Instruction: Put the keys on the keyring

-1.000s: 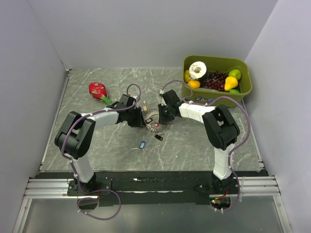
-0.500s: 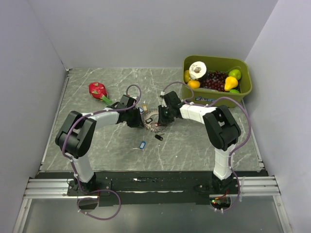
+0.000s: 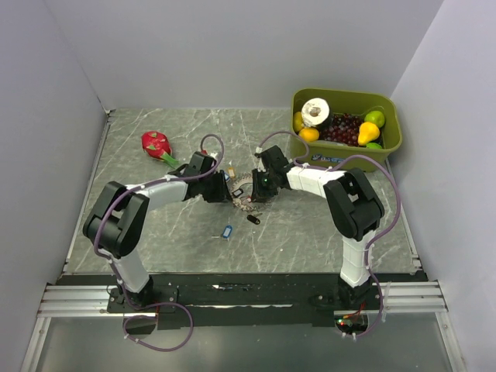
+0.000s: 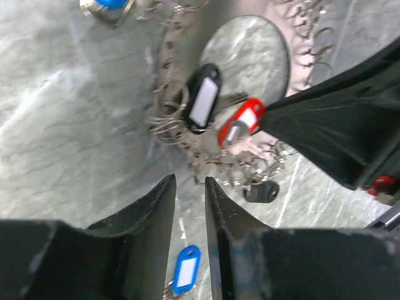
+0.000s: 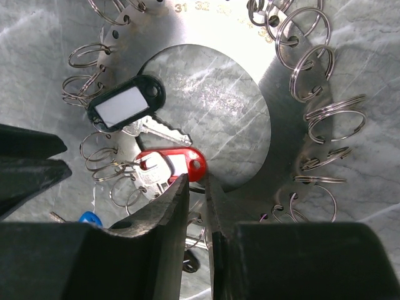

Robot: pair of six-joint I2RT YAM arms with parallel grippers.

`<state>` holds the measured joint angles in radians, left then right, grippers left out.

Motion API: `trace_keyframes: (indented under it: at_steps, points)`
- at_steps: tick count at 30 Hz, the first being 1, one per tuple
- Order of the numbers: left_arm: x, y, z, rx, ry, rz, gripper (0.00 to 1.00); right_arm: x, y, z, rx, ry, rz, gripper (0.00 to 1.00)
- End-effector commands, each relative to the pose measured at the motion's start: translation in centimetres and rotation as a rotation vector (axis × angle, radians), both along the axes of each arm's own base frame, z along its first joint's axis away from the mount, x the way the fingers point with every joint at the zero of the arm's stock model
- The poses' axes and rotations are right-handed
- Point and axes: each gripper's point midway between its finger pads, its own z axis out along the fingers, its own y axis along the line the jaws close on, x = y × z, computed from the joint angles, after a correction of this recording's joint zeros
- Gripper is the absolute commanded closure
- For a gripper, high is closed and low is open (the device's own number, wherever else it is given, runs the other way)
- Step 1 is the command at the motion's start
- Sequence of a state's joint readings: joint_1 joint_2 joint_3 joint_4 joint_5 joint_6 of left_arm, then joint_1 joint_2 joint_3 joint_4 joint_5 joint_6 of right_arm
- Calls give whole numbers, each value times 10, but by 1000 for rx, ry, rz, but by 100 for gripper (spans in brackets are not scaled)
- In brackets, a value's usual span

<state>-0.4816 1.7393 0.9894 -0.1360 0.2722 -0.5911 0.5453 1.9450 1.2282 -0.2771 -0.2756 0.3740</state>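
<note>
The keyring [image 3: 242, 188] is a flat metal disc [image 5: 284, 119] with many split rings round its edge. A black-tagged key [image 5: 125, 103] and a red-tagged key [image 5: 178, 162] hang on it. One of the keys [image 3: 227, 232], with a blue tag, lies loose on the table; in the left wrist view this blue key [image 4: 186, 269] shows behind the fingertips. My right gripper [image 5: 197, 180] is shut on the disc's inner rim, beside the red tag. My left gripper [image 4: 189, 181] hovers just left of the disc, its jaws a narrow gap apart with nothing between them.
A small black fob [image 3: 253, 219] lies just in front of the disc. Another blue tag [image 4: 109, 3] lies beyond the disc. A dragon fruit [image 3: 157, 145] sits at the back left. A green bin [image 3: 387, 143] of fruit stands at the back right.
The left jaws narrowed and then opened again to the same gap. The left arm shifted slightly. The right gripper kept its hold on the disc.
</note>
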Motion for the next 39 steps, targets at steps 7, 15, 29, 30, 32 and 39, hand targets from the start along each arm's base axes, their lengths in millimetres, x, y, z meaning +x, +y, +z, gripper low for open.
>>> trace_keyframes:
  at_steps: [7, 15, 29, 30, 32, 39]
  points:
    - [8, -18, 0, 39, -13, -27, 71, -10, 2, 9, -3, 15, 27, 76]
    - [11, 2, -20, 163, -1, 25, 78, -12, 0, 9, -4, 19, 29, 76]
    - [31, 2, 23, 155, -146, 20, 63, -9, -1, 23, -12, -15, 36, 76]
    - [29, 1, 26, 144, -154, 14, 62, -7, -1, 27, -11, -24, 38, 76]
    - [29, -3, 43, 101, -194, 2, 59, -4, -1, 36, -9, -42, 40, 76]
    - [21, 3, 58, 29, -222, 0, 57, 3, 4, 49, 5, -70, 52, 76]
